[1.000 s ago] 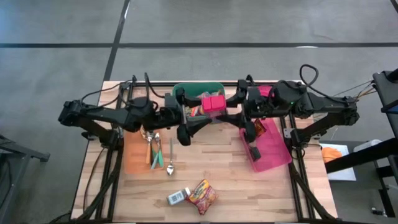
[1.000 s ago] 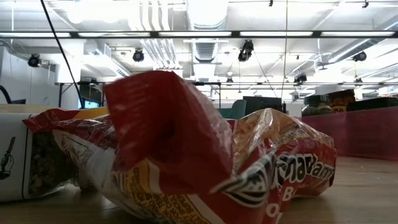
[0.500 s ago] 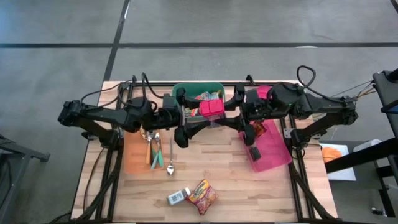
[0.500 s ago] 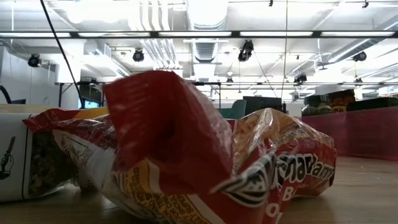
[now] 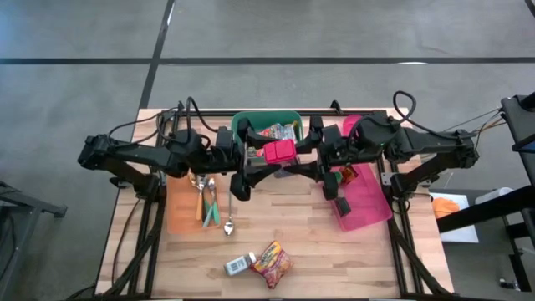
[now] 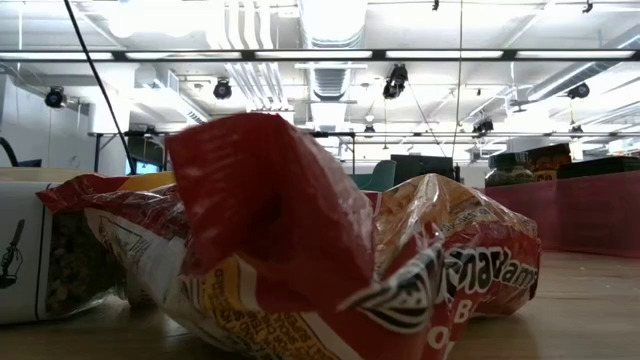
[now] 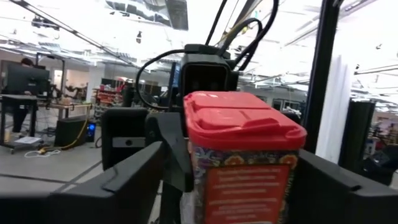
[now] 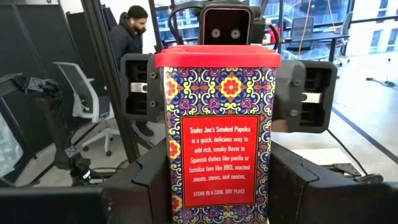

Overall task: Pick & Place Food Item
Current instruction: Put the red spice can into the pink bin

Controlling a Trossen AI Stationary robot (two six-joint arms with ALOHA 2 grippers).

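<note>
The paprika tin (image 8: 219, 134) is showing a red label panel reading "Trader Joe's Smoked Paprika is a quick, delicious way to add rich, smoky flavor to Spanish dishes like paella", ending "STORE IN A COOL, DRY PLACE".

Red-lidded paprika tin (image 7: 242, 163) between dark fingers (image 7: 127, 180).

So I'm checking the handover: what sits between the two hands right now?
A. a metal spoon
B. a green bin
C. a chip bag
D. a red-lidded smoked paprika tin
D: the right wrist view shows the smoked paprika tin with its red lid between the right hand fingers, the left hand facing it.
</note>
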